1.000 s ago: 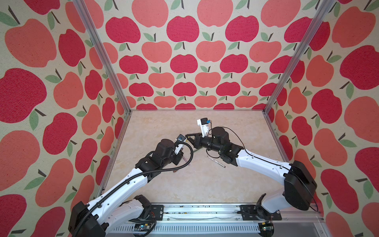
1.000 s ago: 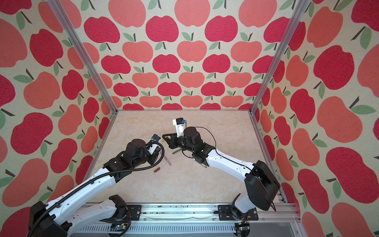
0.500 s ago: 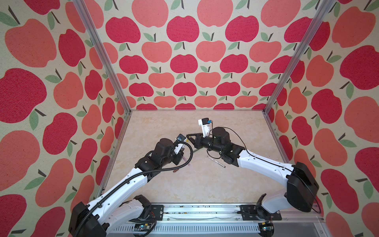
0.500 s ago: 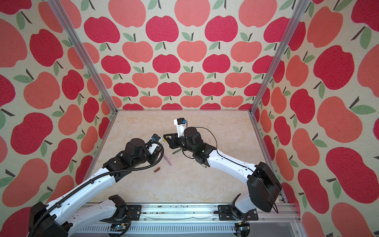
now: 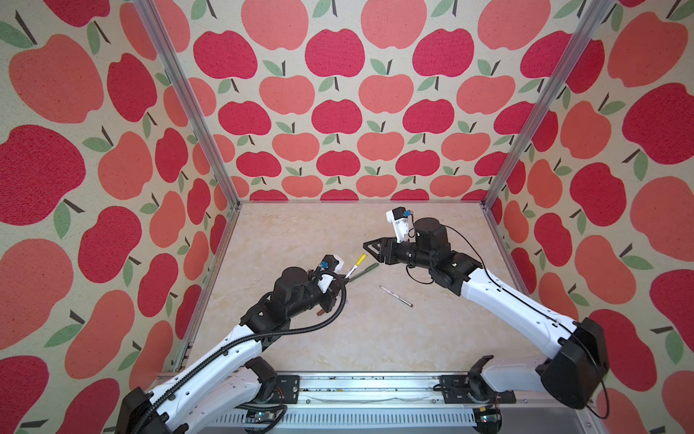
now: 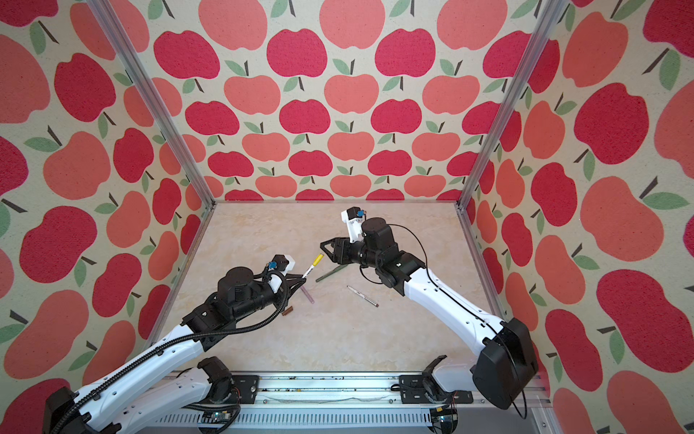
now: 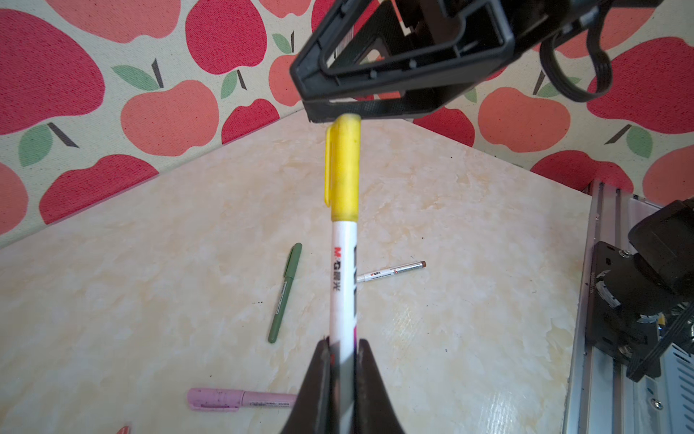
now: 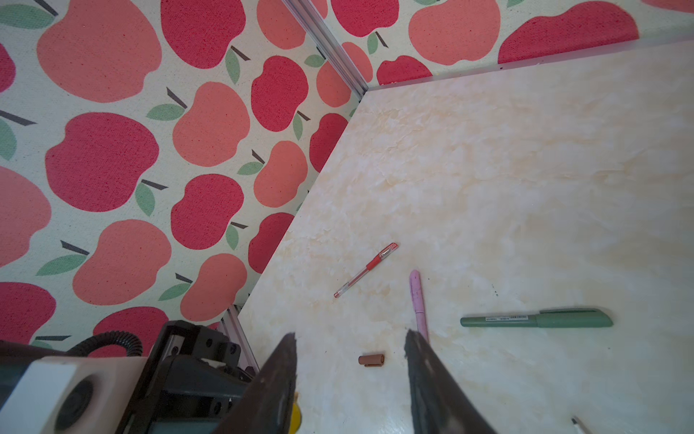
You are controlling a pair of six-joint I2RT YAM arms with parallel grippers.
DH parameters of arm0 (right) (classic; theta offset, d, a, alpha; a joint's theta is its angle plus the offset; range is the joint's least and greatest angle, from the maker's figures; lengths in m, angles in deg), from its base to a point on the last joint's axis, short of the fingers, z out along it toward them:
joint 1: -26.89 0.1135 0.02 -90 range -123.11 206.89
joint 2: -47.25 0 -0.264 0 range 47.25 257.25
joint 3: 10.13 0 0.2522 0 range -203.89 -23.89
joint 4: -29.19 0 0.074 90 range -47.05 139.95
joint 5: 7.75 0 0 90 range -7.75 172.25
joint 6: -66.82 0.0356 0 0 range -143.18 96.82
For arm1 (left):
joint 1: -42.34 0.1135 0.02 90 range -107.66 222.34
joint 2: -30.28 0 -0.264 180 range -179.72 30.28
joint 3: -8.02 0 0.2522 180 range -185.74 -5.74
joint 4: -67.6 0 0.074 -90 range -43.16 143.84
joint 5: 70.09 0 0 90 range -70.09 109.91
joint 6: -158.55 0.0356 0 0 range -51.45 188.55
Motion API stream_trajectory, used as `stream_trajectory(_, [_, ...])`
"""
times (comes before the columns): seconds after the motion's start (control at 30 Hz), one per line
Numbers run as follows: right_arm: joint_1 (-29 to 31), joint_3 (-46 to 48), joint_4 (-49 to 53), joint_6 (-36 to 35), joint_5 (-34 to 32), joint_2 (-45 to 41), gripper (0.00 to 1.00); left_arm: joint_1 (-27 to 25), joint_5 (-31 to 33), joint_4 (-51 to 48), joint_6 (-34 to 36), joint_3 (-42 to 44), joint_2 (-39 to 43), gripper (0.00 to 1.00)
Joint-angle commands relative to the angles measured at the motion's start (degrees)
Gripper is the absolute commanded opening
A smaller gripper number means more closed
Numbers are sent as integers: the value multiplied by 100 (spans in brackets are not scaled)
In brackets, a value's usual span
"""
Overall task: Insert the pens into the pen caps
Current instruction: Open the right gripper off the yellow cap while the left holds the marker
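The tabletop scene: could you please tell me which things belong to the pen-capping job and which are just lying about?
Job: left gripper holding the white pen, yellow cap on; right gripper, open; brown cap; brown-print pen, uncapped; green pen, lilac pen, red pen, all capped.
Not the job: apple-print walls, frame posts, base rail.

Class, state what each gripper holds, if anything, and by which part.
Left gripper: the yellow-capped white pen, gripped on its barrel's uncapped end. Right gripper: open, holding nothing.
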Motion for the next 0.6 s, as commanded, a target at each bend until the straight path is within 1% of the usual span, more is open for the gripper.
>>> stream_trajectory(0.0, [-192,-71,73,42,209,-385,51,-24,56,9,-184,-20,-6,0])
stream_trajectory(0.13, [-432,47,310,-91,69,-698,53,-8,641,-552,-258,-380,-338,0])
stream_trajectory(0.33, [-509,419,849,-296,-233,-927,53,199,1045,-1132,-758,-950,-1020,0])
stream_trajectory(0.47, [-511,861,889,-335,-277,-1121,53,332,1228,-1175,-796,-1147,-1347,0])
stream_trajectory(0.57, [-511,1116,920,-396,-442,-1335,53,419,1332,-1116,-895,-1377,-1898,0])
